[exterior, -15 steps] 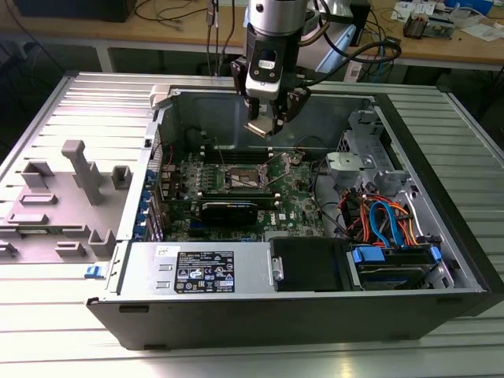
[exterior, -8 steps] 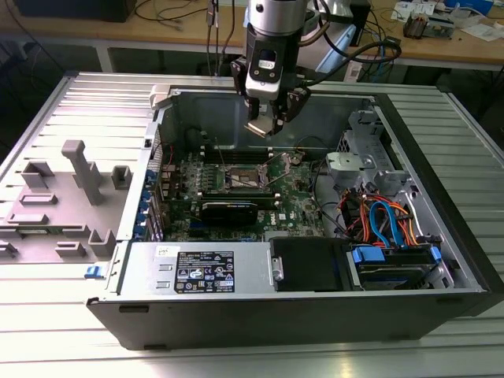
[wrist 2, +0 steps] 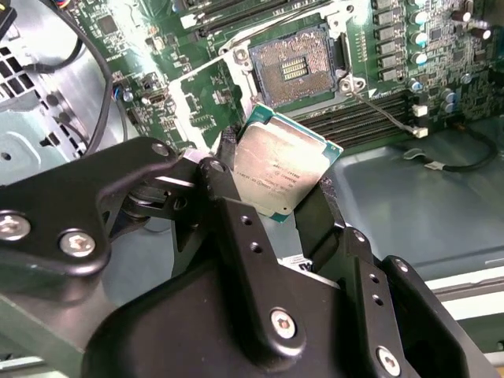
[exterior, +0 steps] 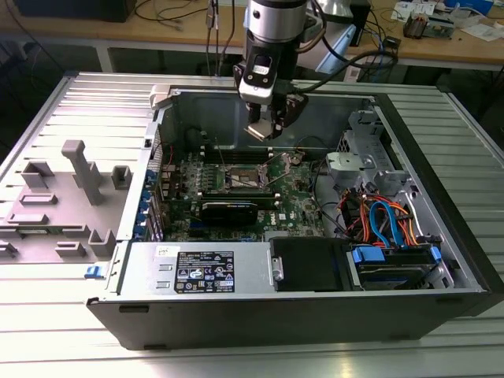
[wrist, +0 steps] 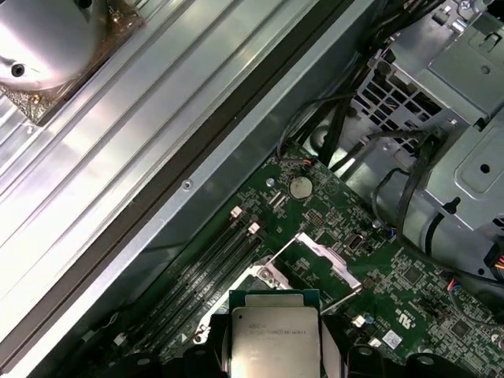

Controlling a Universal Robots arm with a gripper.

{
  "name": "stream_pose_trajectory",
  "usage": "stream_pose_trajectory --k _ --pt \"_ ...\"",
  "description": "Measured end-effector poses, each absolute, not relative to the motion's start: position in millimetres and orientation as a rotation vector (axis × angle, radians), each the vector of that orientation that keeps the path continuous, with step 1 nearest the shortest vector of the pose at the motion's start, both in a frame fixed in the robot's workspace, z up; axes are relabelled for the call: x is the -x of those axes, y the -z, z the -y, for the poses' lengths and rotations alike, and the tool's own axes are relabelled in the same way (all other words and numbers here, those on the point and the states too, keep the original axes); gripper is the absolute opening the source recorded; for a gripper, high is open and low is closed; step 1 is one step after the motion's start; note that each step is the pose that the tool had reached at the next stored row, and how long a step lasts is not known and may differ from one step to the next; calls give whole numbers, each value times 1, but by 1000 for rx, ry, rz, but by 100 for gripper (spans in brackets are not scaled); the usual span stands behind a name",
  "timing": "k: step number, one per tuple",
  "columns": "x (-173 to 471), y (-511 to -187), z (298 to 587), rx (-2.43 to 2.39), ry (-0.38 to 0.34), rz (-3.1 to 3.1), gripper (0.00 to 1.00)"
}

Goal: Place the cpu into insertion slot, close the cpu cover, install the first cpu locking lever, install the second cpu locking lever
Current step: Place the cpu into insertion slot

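Observation:
My gripper point(exterior: 266, 124) hangs above the green motherboard point(exterior: 299, 201) inside the open computer case, shut on the cpu point(exterior: 257, 131). In both wrist views the cpu point(wrist 2: 282, 167) point(wrist: 274, 337) is a square chip with a silvery top, pinched at two opposite edges by the black fingers point(wrist 2: 227, 153). The insertion slot point(wrist 2: 294, 64) point(exterior: 242, 178) lies open and bare on the board below, apart from the chip. The cpu cover point(wrist: 324, 258) stands swung up beside the slot. A thin wire locking lever point(wrist 2: 382, 109) juts out from the slot's corner, unlatched.
Long black memory slots point(wrist: 213, 264) run beside the socket. A power supply point(exterior: 201, 269) and a drive cage with coloured cables point(exterior: 386, 224) take up the case's near side. A grey plastic fixture point(exterior: 75, 197) sits on the table at the exterior view's left.

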State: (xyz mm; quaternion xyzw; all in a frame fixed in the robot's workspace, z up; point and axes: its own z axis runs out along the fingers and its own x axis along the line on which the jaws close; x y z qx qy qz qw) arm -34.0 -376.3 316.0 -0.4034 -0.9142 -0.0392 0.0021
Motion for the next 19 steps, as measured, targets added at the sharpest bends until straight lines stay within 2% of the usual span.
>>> stream_pose_trajectory --k 19 --pt "34 -311 388 1335 123 2839 55"
